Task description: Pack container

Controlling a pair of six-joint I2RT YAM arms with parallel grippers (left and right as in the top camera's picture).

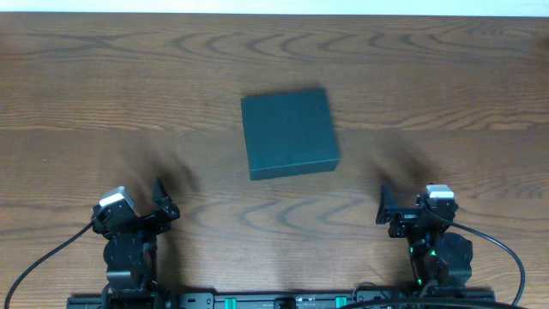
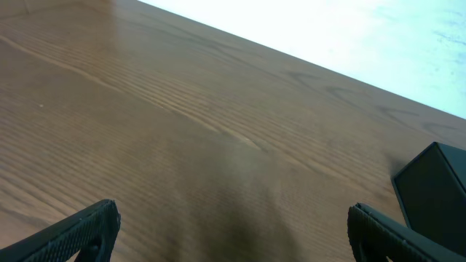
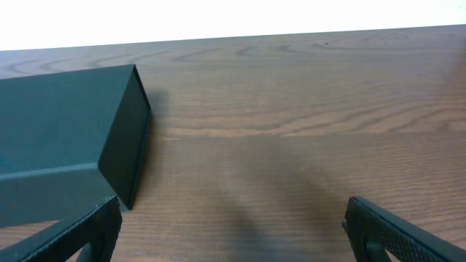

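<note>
Wooden table bears the closed container, well apart from both spread claws.

dark teal container, brown wood-grain table

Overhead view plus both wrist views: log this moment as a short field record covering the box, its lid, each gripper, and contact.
box: dark teal square box, centre of the wooden table, slightly rotated
lid: closed, flat on top
items to pack: none visible
left gripper: open, near edge, left of the box, holding nothing
right gripper: open, near edge, right of the box, holding nothing
contact: none; both grippers apart from the box
left wrist view: box corner at right edge
right wrist view: box at left, ahead of the fingers
</note>
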